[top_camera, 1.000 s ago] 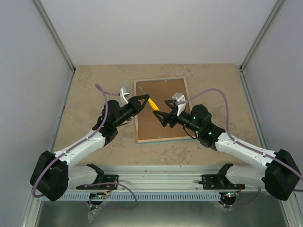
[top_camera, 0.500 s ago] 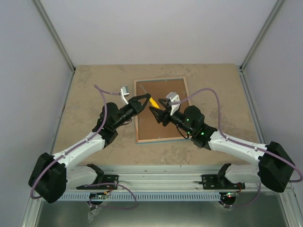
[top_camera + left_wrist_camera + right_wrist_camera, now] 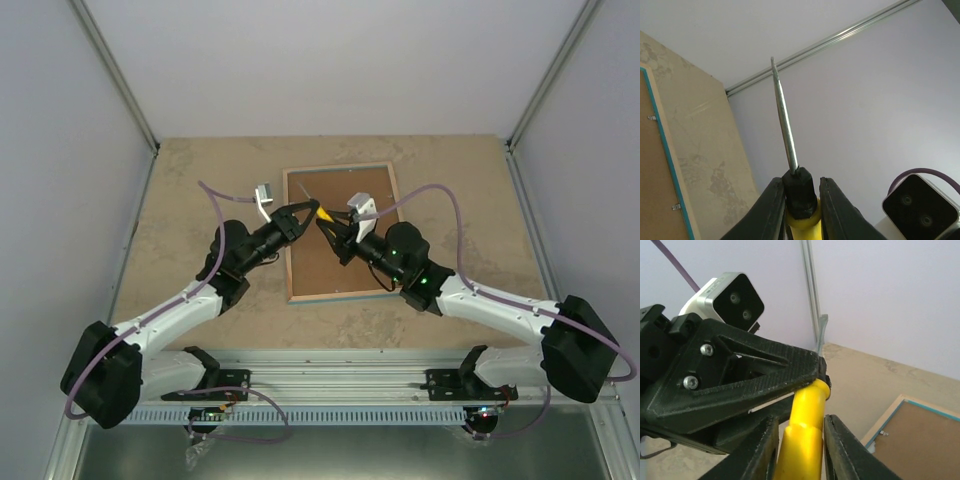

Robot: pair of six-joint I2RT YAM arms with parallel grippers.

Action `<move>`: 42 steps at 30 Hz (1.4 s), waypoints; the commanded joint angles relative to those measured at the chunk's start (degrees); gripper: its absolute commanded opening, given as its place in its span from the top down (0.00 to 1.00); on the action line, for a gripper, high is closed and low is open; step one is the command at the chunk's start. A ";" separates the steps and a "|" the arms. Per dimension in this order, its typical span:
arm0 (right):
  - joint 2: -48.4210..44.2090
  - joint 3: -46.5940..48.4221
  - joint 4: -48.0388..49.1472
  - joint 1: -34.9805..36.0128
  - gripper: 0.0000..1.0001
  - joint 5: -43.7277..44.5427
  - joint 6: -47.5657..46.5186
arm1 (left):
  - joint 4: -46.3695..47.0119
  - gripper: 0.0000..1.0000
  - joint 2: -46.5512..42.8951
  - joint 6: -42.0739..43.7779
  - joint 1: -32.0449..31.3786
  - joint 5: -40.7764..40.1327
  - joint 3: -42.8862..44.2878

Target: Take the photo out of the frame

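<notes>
Top view: screwdriver (image 3: 322,214) hangs between both grippers above the face-down frame (image 3: 340,294). The photo is hidden under the brown backing. Risk: if the left lets go before the right grips, the tool drops onto the backing. Both arms reach forward, wrists converging.

Left wrist: left gripper (image 3: 801,187) clamps the black collar, shaft pointing up.

Right wrist: right gripper (image 3: 802,440) brackets the yellow handle; firm contact unclear.

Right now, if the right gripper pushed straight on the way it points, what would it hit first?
Probably the left gripper, directly ahead. The yellow screwdriver handle sits between the right gripper's fingers.
</notes>
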 commanded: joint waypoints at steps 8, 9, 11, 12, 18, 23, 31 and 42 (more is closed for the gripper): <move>-0.75 2.20 -2.02 0.01 0.99 1.23 -3.77 | 2.22 0.83 -0.69 -0.01 -0.32 -0.22 -1.71; -1.14 2.17 -2.96 -0.08 1.00 1.36 -4.73 | 1.01 0.79 -1.22 0.55 -0.36 -0.90 -1.80; -1.87 2.33 -5.59 -0.47 1.00 1.34 -6.60 | -2.32 0.68 -2.61 2.43 -0.39 -2.56 -1.77; -2.28 2.55 -7.21 -0.68 1.00 1.21 -7.40 | -4.36 0.65 -3.40 3.27 -0.36 -3.63 -1.55; -4.61 4.17 -18.32 -1.54 0.99 0.67 -12.37 | -24.67 0.52 -8.80 11.13 0.38 -10.46 1.65; -3.14 6.37 -26.41 -1.76 1.00 -0.96 -15.91 | -39.06 0.40 -12.31 14.55 7.62 -8.20 1.91; 2.00 7.90 -34.92 -1.91 1.00 -0.76 -16.72 | -49.42 0.35 -5.25 21.97 19.28 1.86 3.52; 9.54 6.36 -36.65 -1.97 1.00 -6.69 -17.24 | -53.80 0.30 15.81 27.90 19.83 4.85 12.71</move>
